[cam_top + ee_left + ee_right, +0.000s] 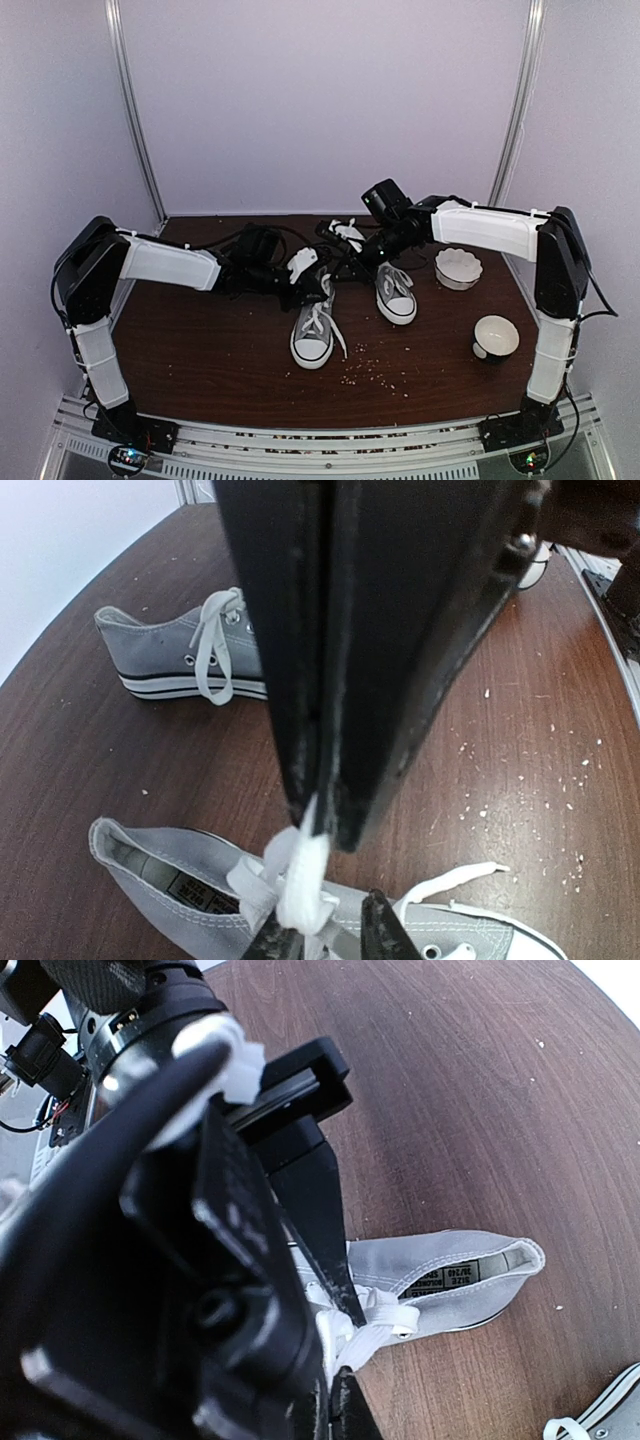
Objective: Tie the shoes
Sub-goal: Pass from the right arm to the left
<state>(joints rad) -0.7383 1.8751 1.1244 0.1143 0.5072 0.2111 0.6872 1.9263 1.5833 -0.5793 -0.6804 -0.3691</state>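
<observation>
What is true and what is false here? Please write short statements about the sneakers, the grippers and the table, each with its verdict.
1. The right gripper is shut on a white lace. True.
2. Both grey sneakers lie on their sides. False: the near sneaker and the far sneaker stand on their soles.
3. A white bowl stands right of the far sneaker. True.
4. Nothing is spilled. False: crumbs lie on the table before the near sneaker.

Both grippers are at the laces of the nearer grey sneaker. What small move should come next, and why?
Probably the right gripper should draw its lace slowly away from the grey sneaker. It is shut on the lace, which is bunched over the tongue, and the left gripper straddles that bunch, so a gentle pull would likely tighten it.
</observation>
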